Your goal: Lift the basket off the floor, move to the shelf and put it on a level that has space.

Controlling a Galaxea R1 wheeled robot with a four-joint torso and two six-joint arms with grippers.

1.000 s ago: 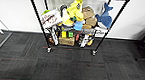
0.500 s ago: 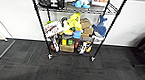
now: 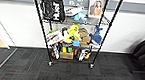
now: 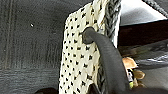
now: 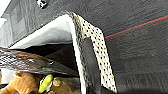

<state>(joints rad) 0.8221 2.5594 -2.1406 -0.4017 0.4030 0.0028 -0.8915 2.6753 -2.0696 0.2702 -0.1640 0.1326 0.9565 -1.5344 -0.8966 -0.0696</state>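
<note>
On my left wrist feed a dark finger point(image 4: 110, 65) lies flat against the basket's point(image 4: 80, 60) woven side. On the right, another dark finger point(image 5: 90, 65) presses its wall the same way.

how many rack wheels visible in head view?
2. One under the shelf's front left post, one under the front right post, both on the floor. Rear wheels may be hidden behind the clutter.
</note>
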